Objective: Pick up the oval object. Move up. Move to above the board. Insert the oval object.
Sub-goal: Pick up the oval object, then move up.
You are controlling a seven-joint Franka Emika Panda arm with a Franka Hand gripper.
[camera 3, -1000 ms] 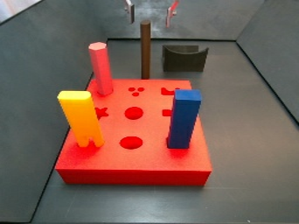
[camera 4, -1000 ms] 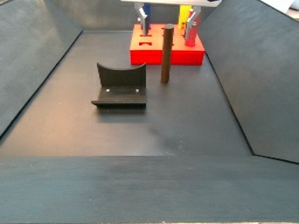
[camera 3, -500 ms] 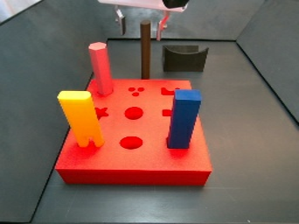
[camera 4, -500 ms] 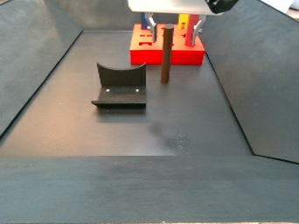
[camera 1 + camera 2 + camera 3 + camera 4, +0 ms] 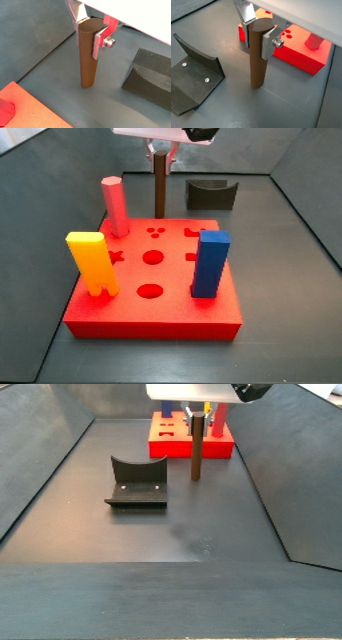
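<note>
The oval object [image 5: 160, 188], a tall dark-brown peg, stands upright on the grey floor between the red board [image 5: 174, 274] and the fixture [image 5: 210, 194]. My gripper [image 5: 162, 152] is right over it. In both wrist views the silver fingers [image 5: 100, 42] [image 5: 268, 44] press on both sides of the peg's top [image 5: 88, 55] [image 5: 258, 55]. The gripper [image 5: 88, 33] [image 5: 258, 35] is shut on the peg. The peg's foot still rests on the floor in a side view [image 5: 197, 449]. The board also shows in a side view [image 5: 175, 447].
On the board stand a pink faceted peg [image 5: 115, 206], a yellow peg [image 5: 91, 263] and a blue rectangular peg [image 5: 210, 263]. The fixture [image 5: 136, 481] sits beside the oval object. Sloped grey walls [image 5: 54, 454] bound the floor.
The gripper has come down over the peg's top and closed on it. The peg has shifted slightly sideways in both side views.
</note>
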